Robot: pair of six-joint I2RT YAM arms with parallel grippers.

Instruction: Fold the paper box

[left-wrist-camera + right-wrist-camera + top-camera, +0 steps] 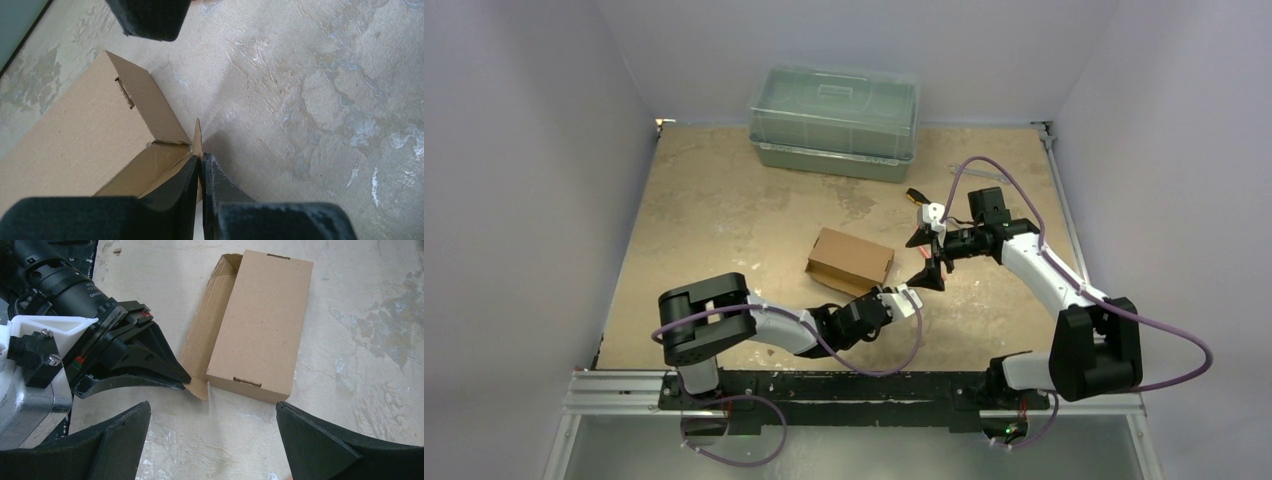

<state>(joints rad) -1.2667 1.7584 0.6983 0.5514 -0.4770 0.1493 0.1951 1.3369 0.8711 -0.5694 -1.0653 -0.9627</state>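
The paper box lies flat near the middle of the desk, well short of the green-grey lidded plastic container that stands at the far edge. The box's long axis runs roughly parallel to the desk's near edge, tilted a little so that its right end sits slightly nearer the arms than its left end. Its broad top face is closed, and a long side flap lies open against the desk along the near long side. The left gripper reaches in from the near side with its fingers pressed together, pinching the thin corner of that flap at the box's right end. The right gripper is spread wide and holds nothing. It hovers just off the box's right end, facing along the box's length toward the desk's left edge, close beside the left gripper.
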